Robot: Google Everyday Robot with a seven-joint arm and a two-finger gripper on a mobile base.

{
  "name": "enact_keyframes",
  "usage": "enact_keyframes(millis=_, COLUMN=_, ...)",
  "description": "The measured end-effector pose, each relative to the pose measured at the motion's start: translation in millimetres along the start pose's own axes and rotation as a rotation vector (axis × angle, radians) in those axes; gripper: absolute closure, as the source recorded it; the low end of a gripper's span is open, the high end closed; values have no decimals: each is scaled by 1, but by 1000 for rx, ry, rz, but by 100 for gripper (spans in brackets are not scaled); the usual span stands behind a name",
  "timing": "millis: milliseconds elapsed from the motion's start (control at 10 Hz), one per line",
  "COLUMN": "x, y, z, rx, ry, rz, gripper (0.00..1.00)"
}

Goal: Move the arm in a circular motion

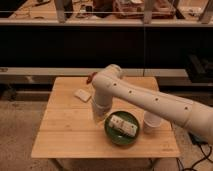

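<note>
One long white arm [150, 100] fills the middle of the frame. It comes in from the lower right, bends at a thick elbow above the centre of the tabletop [65, 135] and drops to its gripper [98, 115]. That gripper hangs well above the bare wood just left of the green plate [120, 142], apart from it as far as we can see. Whether it is clenched or released we cannot tell.

We judge the step in hand to be the sweep itself, with the arm somewhere on the left-hand side of its circle. The next move, in our view, calls for a smooth curve at an even height — clear of everything standing on the wood. That means the plate and the pale packet [123, 125] lying in it, the white cup [151, 124] just right of the plate, and the small pale block [82, 94] to the upper left of the gripper. It also means the red thing [90, 77] at the far edge — half hidden behind the elbow.
</note>
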Motion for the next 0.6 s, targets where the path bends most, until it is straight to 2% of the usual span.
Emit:
enact_keyframes(millis=300, x=-2, y=66, z=10, rx=-39, ry=-9, rz=-5, gripper=100)
enact_keyframes(millis=400, x=-11, y=99, z=12, rx=-58, ry=-25, rz=10, gripper=100)
enact_keyframes(millis=600, x=-30, y=137, z=14, rx=-75, ry=-51, rz=52, gripper=100)
